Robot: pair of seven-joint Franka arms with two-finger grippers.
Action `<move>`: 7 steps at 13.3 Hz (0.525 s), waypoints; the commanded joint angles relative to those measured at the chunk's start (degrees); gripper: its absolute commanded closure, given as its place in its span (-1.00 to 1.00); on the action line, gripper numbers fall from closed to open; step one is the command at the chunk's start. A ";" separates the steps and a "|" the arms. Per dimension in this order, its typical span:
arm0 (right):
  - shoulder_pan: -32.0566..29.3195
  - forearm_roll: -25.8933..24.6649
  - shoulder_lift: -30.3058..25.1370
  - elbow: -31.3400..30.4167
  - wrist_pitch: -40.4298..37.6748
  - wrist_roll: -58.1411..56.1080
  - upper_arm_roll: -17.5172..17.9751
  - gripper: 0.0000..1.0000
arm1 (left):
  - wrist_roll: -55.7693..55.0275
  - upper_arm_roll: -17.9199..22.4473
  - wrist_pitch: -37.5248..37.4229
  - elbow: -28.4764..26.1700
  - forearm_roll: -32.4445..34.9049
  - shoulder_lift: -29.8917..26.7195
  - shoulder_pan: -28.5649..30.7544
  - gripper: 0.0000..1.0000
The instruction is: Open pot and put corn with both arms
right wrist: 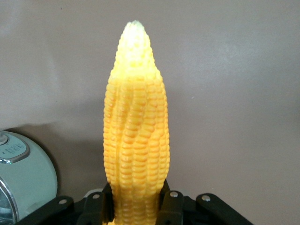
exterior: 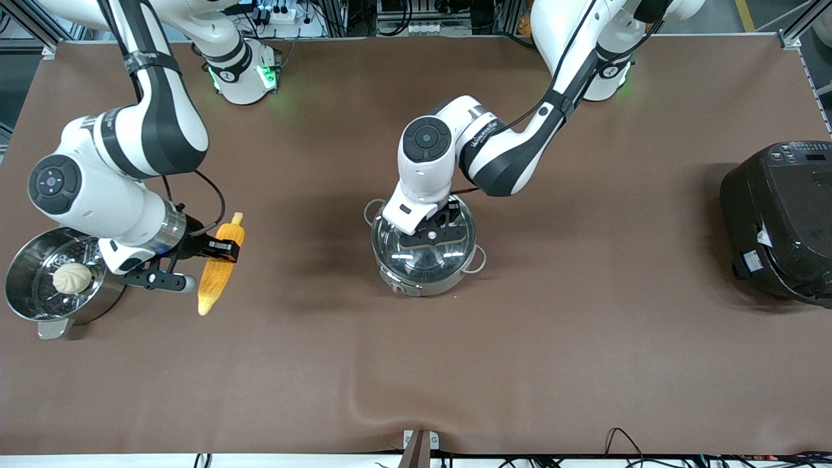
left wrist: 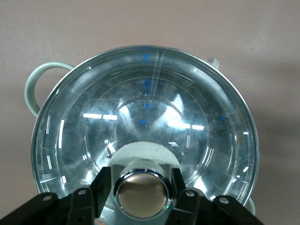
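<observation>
The corn is near the right arm's end of the table. It is held lengthwise with its pale tip toward the front edge and its stem stub pointing toward the robots' edge. The right gripper is clamped across its thick end, with a black finger pressed to each side. The cob hangs well above the brown cover. Just beside it, at that end of the table, a steel steamer holds a white bun.

The pot stands near the middle of the table with its glass lid on. The left gripper is down on the lid, and its fingers flank the shiny knob. They sit very close against the knob; whether they press it firmly yet cannot be told. A black cooker sits at the left arm's edge of the table.

The step in hand looks like securing the knob. The grip should probably settle fully and centred before any lift. The lift should go straight up so the rim clears evenly and the pot is not dragged. The lid then wants moving well aside so the cob has an open path in. The right arm can wait with the cob until then.
</observation>
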 commanded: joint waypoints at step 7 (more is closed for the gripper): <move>1.34 0.02 0.69 3.04 -2.03 0.94 -0.50 1.00 | 1.42 0.26 -0.52 0.65 1.18 0.67 -0.10 1.00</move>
